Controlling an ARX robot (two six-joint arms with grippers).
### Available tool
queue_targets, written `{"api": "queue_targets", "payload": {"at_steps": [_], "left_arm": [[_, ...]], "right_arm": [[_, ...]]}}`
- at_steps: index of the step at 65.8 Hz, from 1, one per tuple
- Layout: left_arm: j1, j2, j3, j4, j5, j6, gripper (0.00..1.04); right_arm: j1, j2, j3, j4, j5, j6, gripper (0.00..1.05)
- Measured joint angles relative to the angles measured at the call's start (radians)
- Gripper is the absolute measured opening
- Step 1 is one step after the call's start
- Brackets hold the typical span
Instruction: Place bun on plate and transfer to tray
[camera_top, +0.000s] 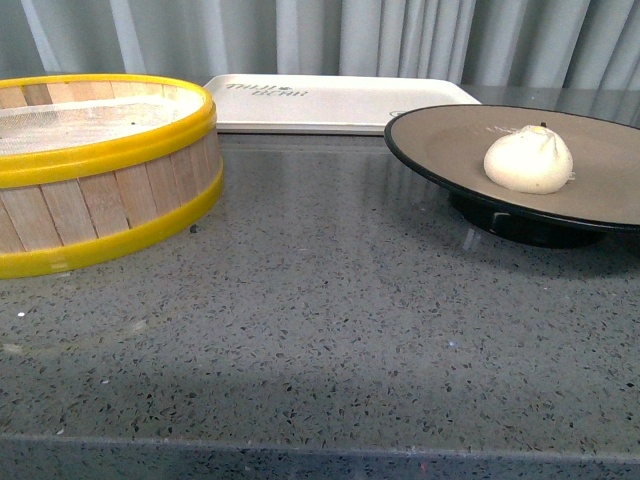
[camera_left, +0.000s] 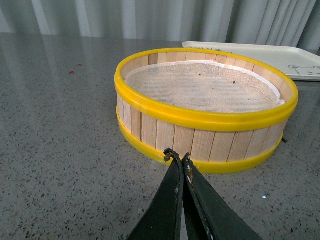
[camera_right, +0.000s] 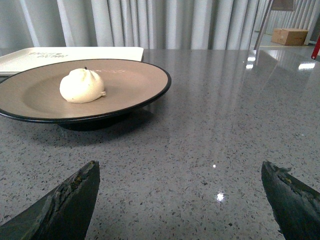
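Observation:
The off-white pleated bun (camera_top: 528, 160) lies on the brown-grey plate (camera_top: 450, 140) with a black rim, at the right of the grey counter. The cream tray (camera_top: 340, 100) lies at the back, behind the plate. In the right wrist view the bun (camera_right: 81, 86) sits on the plate (camera_right: 135, 80), with the tray (camera_right: 30, 56) behind it. My right gripper (camera_right: 180, 172) is open and empty, low over the counter, short of the plate. My left gripper (camera_left: 179, 158) is shut and empty, its tips just in front of the steamer basket (camera_left: 205, 107). Neither arm shows in the front view.
The yellow-rimmed wooden steamer basket (camera_top: 95, 170) stands at the left, lined with white cloth and holding nothing. A grey curtain (camera_top: 330, 35) hangs behind the counter. A cardboard box (camera_right: 290, 36) sits far off in the right wrist view.

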Motion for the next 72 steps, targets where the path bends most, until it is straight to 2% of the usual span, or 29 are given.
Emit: {"api": "queue_targets", "payload": {"at_steps": [49, 57, 72], "left_arm": [[0.000, -0.203, -0.080, -0.095, 0.000, 0.000, 0.04], [0.000, -0.342, -0.080, -0.263, 0.000, 0.000, 0.04], [0.000, -0.370, -0.080, -0.270, 0.000, 0.000, 0.04]], "right_arm": [[0.000, 0.000, 0.000, 0.000, 0.000, 0.000, 0.96], [0.000, 0.000, 0.000, 0.000, 0.000, 0.000, 0.96], [0.000, 0.000, 0.000, 0.000, 0.000, 0.000, 0.96]]}}
